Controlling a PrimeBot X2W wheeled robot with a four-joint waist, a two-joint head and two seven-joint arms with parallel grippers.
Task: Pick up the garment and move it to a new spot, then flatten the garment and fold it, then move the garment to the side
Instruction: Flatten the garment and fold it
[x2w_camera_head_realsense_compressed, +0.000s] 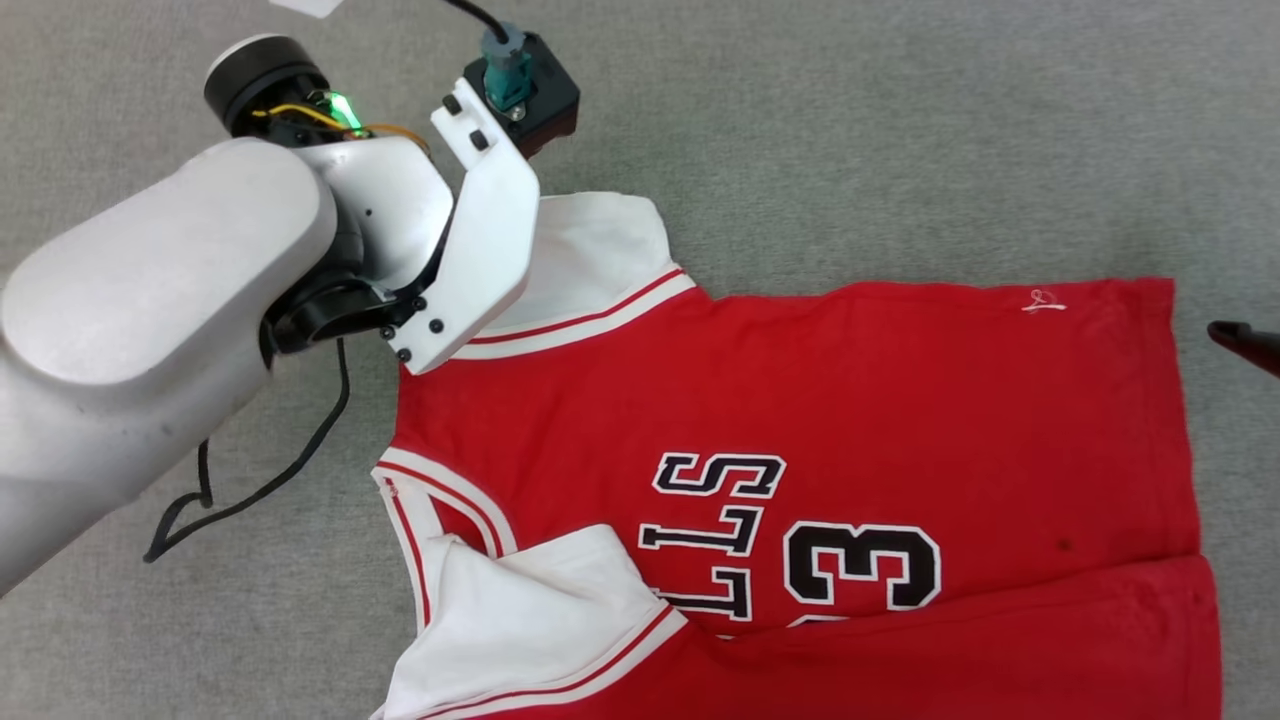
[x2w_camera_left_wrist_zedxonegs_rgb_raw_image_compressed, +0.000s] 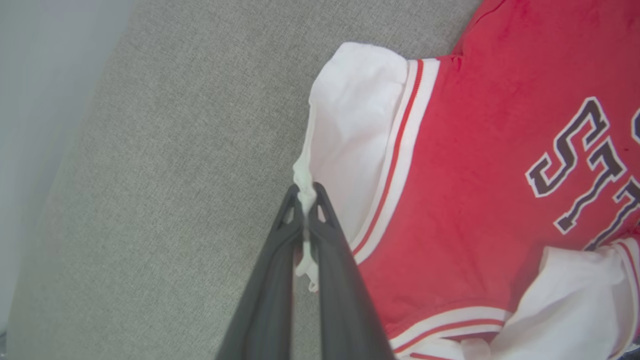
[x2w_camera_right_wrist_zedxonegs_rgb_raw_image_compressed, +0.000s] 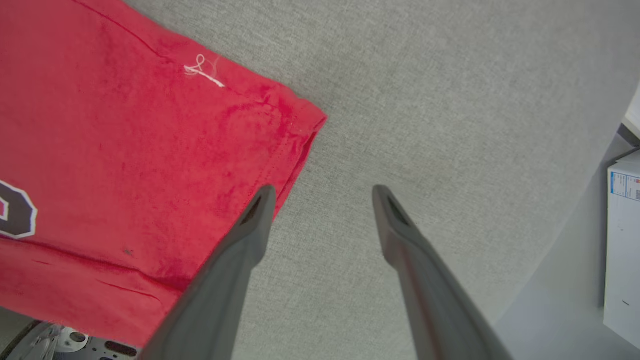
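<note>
Reaching up from the lower left of the head view, the pale left forearm (x2w_camera_head_realsense_compressed: 150, 320) is bending at the wrist over the far white sleeve (x2w_camera_head_realsense_compressed: 600, 240) of the garment (x2w_camera_head_realsense_compressed: 850, 400), hiding its own fingers. The garment is lying print-up on the grey cloth surface (x2w_camera_head_realsense_compressed: 900, 120), spreading from the centre to the right and bottom edges, with the near sleeve (x2w_camera_head_realsense_compressed: 530, 620) folding inward over the chest. A black cable (x2w_camera_head_realsense_compressed: 260, 480) is trailing beneath the forearm.

In the left wrist view, the left gripper (x2w_camera_left_wrist_zedxonegs_rgb_raw_image_compressed: 305, 192) is pressing its two dark fingers together on the outer edge of the far white sleeve, with a bunch of white fabric poking out between the tips.

In the right wrist view, the right gripper (x2w_camera_right_wrist_zedxonegs_rgb_raw_image_compressed: 322, 195) is hovering with its fingers spread wide, holding nothing. One fingertip is sitting over the garment's red hem edge, the other over bare grey surface. A white box (x2w_camera_right_wrist_zedxonegs_rgb_raw_image_compressed: 622, 240) is standing at the right edge, its contents not discernible.
</note>
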